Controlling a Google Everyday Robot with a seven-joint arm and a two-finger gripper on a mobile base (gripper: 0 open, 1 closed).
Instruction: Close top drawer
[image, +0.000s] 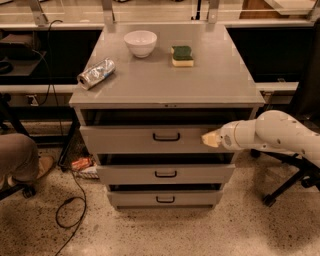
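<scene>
The top drawer (125, 140) is a wide grey drawer with a dark loop handle (166, 136) at its centre. It stands slightly pulled out, with a dark gap under the cabinet top. My gripper (210, 139), at the end of the white arm (272, 132) coming in from the right, touches the right part of the drawer's front panel.
On the cabinet top (200, 85) lie a white bowl (140, 43), a green and yellow sponge (182, 55) and a crumpled silver can (96, 73). Two lower drawers (165, 174) are slightly out. A person's leg (17, 160) is at the left, chair legs (287, 185) at the right, a cable (70, 210) on the floor.
</scene>
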